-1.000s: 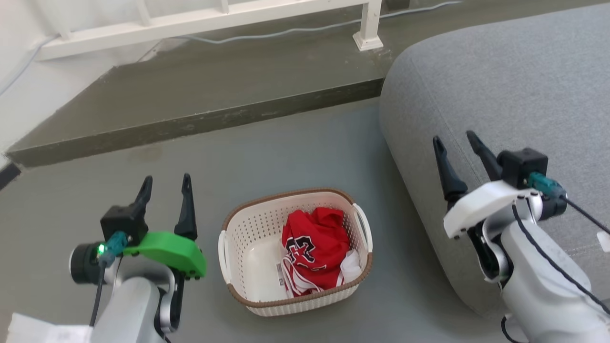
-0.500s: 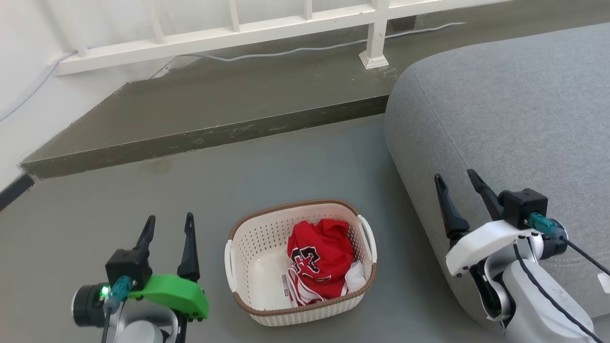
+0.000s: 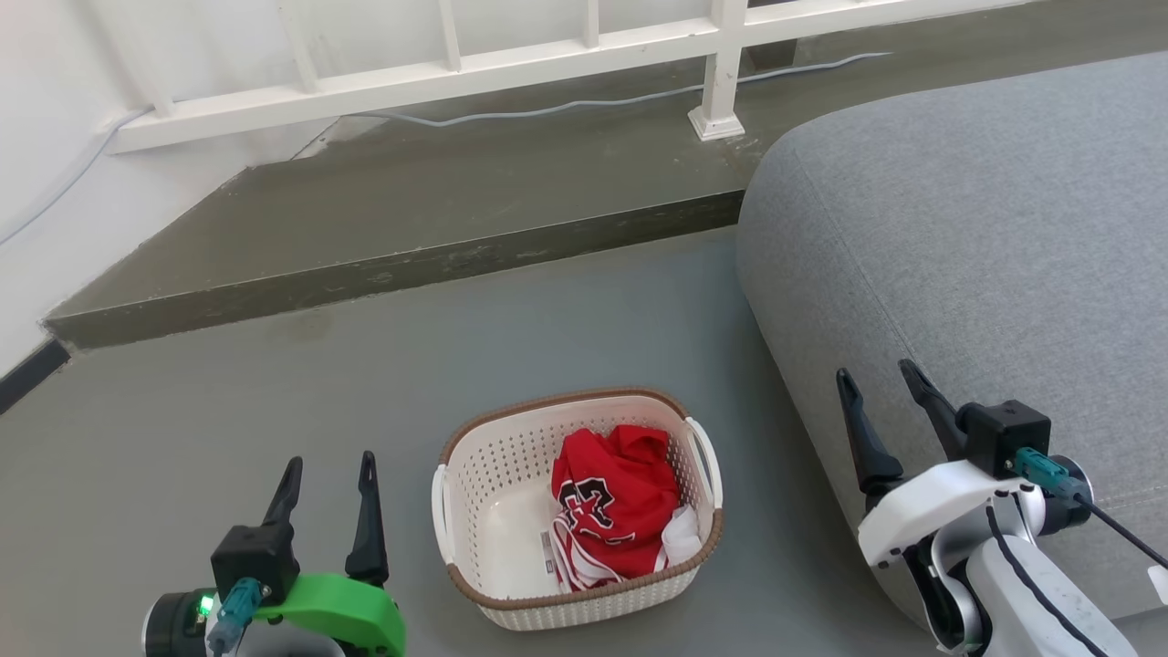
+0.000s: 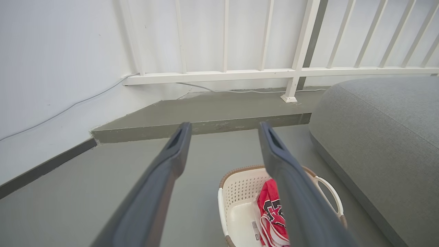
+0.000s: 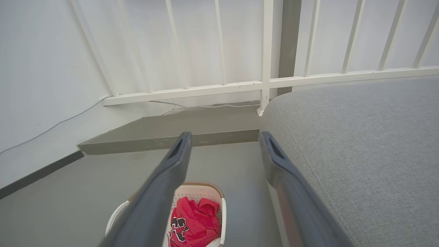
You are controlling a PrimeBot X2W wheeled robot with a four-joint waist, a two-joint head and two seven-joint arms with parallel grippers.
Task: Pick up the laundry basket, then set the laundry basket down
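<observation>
Grey floor (image 3: 547, 319), white railing (image 3: 511, 62), laundry basket (image 3: 497, 470)

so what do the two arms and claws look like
Both have two long dark tapered fingers and a teal plug. The left claw has a bright green cover and green light; the right claw a white cover and black cable.

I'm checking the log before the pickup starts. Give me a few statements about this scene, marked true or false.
1. The laundry basket stands on the floor. True.
2. The left gripper grips a basket handle. False: it is open, apart from the basket.
3. A red garment lies in the basket. True.
4. The right gripper is shut. False: it is open, holding nothing.
</observation>
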